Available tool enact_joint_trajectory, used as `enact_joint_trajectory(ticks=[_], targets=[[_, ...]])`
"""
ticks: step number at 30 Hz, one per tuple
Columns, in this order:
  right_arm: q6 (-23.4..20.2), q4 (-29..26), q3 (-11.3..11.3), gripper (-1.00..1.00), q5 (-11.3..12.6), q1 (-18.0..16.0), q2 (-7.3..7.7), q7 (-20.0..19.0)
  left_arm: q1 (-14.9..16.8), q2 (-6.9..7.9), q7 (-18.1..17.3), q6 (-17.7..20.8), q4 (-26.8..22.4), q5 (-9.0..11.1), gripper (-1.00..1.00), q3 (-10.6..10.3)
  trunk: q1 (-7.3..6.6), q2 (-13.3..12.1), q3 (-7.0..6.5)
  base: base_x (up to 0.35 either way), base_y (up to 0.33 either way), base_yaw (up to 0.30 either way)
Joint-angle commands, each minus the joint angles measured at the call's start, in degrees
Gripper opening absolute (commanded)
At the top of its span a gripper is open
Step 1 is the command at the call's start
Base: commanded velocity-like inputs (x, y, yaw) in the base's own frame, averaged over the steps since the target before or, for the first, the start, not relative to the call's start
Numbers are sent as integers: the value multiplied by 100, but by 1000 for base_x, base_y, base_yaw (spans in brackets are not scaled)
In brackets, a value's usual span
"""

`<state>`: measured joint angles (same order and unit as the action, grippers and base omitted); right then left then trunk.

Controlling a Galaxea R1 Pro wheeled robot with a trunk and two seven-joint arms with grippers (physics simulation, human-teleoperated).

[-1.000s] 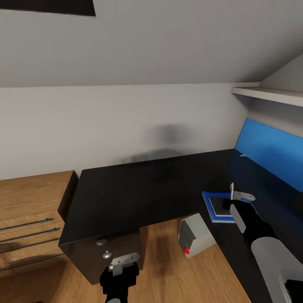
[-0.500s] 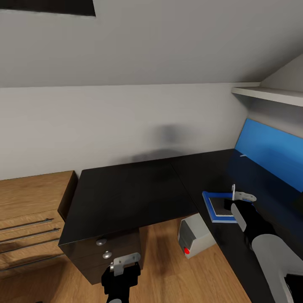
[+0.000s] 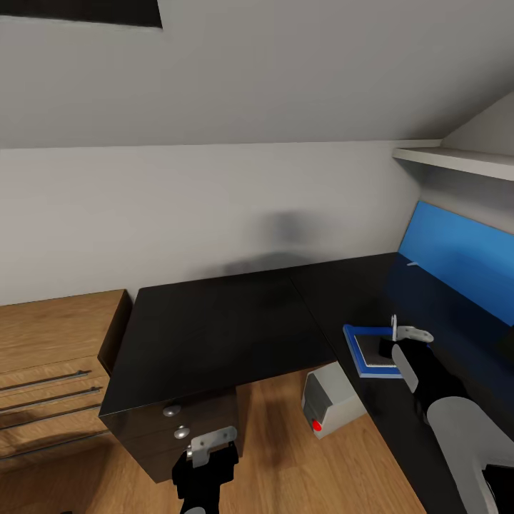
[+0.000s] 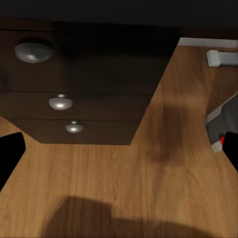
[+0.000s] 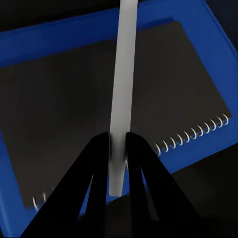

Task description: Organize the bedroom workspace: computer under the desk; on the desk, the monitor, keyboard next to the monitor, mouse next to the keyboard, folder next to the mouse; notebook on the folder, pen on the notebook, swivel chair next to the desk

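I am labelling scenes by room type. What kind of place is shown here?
Probably an attic study or bedroom workspace: a sloped grey wall, a glossy black desk with a blue folder on it, and a small computer on the wood floor.

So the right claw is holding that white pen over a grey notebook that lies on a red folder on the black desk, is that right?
Nearly. The folder is bright blue, not red, as the right wrist view shows plainly. The rest stands: the right gripper is shut on the white pen, held above the grey notebook that lies on that folder on the black desk.
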<state>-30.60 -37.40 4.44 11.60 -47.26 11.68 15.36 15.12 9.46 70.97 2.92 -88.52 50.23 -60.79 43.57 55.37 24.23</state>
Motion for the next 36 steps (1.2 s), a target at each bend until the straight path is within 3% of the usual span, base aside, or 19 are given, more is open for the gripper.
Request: enact_joint_trajectory(ticks=[1,7,21,27,32,36], targets=[[-62,-12,-5,-100,68,-2,1,43,9,3,31,30,-8,13,100,-12,1,5,7,0,0,0],[-286,-20,-5,-100,70,-2,1,39,9,5,35,25,-1,13,100,-12,1,5,7,0,0,0],[-367,-47,-5,-100,70,-2,1,46,9,3,40,24,1,9,100,-13,308,566,258,0,0,0],[-368,-48,-5,-100,70,-2,1,46,9,6,33,24,1,7,100,-13,308,566,258,0,0,0],[-368,-48,-7,-100,70,-2,1,44,9,3,37,24,1,5,100,-16,418,767,348,0,0,0],[-368,-48,-13,-100,70,-2,1,46,9,4,34,24,1,4,100,-12,418,767,348,0,0,0]])
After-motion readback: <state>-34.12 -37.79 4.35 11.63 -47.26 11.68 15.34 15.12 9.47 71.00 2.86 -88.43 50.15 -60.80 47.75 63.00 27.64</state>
